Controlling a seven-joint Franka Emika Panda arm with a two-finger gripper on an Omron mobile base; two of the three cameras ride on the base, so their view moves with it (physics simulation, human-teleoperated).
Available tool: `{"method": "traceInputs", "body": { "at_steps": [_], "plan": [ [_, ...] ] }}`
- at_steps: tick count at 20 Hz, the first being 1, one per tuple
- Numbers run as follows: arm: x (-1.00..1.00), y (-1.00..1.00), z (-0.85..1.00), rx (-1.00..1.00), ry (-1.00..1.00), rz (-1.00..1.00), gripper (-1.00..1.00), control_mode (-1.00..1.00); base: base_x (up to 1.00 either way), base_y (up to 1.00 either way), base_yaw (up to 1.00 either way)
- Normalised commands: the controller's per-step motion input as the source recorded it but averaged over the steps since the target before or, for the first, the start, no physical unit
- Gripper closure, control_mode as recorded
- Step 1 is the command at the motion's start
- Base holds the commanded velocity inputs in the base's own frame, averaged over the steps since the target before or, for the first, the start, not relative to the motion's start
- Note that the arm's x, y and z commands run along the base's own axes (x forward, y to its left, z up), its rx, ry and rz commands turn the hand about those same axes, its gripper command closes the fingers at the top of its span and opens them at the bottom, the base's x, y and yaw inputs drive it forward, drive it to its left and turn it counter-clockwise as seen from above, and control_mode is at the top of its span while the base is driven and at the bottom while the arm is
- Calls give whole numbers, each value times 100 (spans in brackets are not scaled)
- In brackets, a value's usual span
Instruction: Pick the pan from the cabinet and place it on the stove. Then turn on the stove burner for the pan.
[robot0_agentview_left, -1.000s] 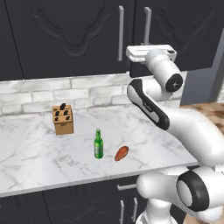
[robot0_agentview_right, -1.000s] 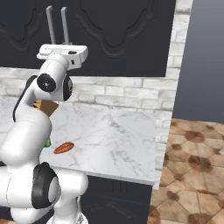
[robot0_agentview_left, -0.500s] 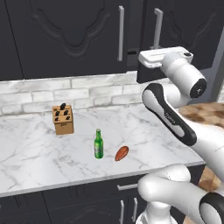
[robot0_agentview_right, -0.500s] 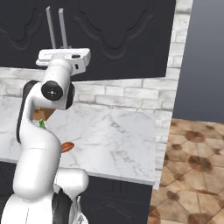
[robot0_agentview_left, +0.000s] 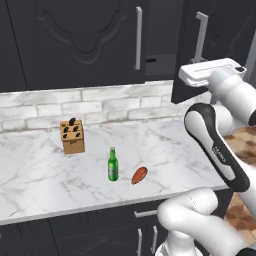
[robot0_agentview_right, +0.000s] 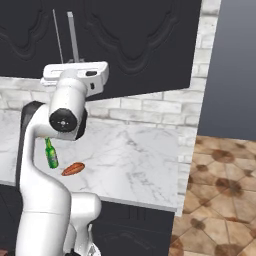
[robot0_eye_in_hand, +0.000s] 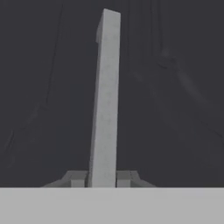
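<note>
From the left base view I see my arm raised to the cabinet (robot0_agentview_left: 215, 45), its right door swung partly open, above a counter (robot0_agentview_left: 45, 185) with a knife block (robot0_agentview_left: 72, 136), a green bottle (robot0_agentview_left: 113, 165) and a sausage (robot0_agentview_left: 139, 175). The right base view shows the same, except the knife block, which my arm hides. In the hand view, my gripper (robot0_eye_in_hand: 103, 178) is closed tight on the door handle (robot0_eye_in_hand: 105, 96).

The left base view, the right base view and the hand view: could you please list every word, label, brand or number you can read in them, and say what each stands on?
Robot arm: a small vertical marking on its dark band, too small and blurred to read.
Green bottle: no label can be read.
Knife block: no text.
Cabinet doors and bar handle: no text.
So nothing here can be read as words or numbers.
</note>
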Motion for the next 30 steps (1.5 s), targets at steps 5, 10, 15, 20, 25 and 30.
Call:
{"method": "traceInputs", "body": {
  "at_steps": [5,10,15,20,25,30],
  "plan": [
    [-63,-60,13,-2,4,0,100,-100,0,0,0],
    [-29,-65,0,-3,11,0,100,-100,0,0,0],
    [-8,-50,-1,-2,12,0,-100,-100,0,0,0],
    [-22,-12,0,0,-9,1,-100,-100,0,0,0],
    [-82,11,0,-7,-22,5,-100,-100,0,0,0],
    [-49,67,1,-19,-8,2,-100,-100,0,0,0]
  ]
}}
